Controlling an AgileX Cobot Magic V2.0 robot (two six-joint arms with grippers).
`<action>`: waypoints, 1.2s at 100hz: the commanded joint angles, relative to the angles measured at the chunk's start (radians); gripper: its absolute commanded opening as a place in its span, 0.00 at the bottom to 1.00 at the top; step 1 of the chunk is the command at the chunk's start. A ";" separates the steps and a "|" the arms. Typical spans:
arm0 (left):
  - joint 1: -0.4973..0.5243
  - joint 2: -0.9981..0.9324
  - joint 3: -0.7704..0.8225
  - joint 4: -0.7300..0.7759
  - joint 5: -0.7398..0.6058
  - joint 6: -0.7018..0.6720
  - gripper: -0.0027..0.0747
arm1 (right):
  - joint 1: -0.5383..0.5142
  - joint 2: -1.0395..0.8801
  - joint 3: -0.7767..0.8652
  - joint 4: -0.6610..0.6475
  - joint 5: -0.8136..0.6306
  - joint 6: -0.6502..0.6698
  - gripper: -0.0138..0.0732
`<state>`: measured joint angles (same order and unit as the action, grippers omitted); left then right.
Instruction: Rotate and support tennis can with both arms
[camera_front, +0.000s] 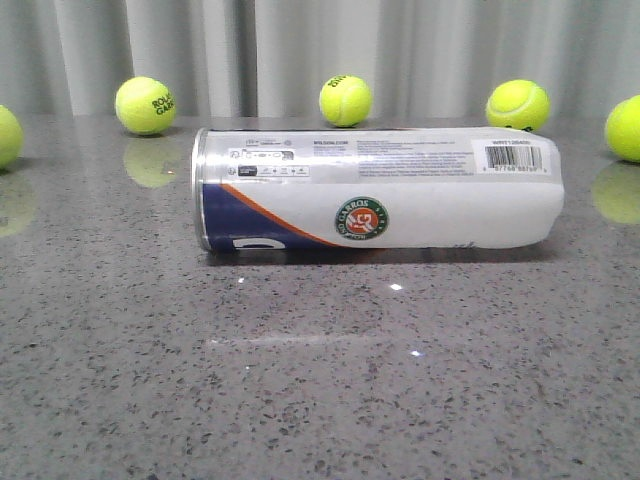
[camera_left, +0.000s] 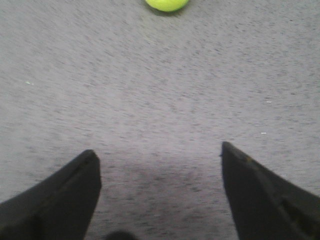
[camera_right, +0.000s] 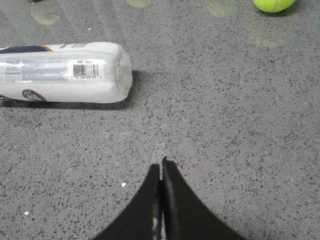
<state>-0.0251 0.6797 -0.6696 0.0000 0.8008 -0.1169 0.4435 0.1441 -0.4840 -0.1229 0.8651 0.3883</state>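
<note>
My right gripper (camera_right: 161, 167) is pinched closed, empty; left gripper (camera_left: 160, 152) spread wide, holding nothing, over bare table (camera_front: 320, 400). Tennis can (camera_front: 378, 188) lies on its side mid-table, untouched. Tennis balls (camera_front: 345, 100) behind it.

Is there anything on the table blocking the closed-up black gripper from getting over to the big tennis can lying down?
Nothing visible does. In the right wrist view, only bare grey speckled table lies between the shut right gripper and the long white-and-navy plastic tennis can lying on its side. The yellow-green tennis ball sits off to the side.
</note>
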 joint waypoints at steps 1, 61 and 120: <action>-0.005 0.080 -0.059 -0.158 -0.061 0.035 0.74 | -0.005 0.012 -0.022 -0.009 -0.063 -0.002 0.08; -0.060 0.662 -0.216 -1.311 0.177 0.804 0.71 | -0.005 0.012 -0.022 -0.009 -0.063 -0.002 0.08; -0.290 1.057 -0.448 -1.567 0.363 0.918 0.13 | -0.005 0.012 -0.022 -0.009 -0.063 -0.002 0.08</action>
<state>-0.3083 1.7711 -1.0833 -1.4761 1.0647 0.7926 0.4435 0.1441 -0.4840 -0.1229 0.8674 0.3883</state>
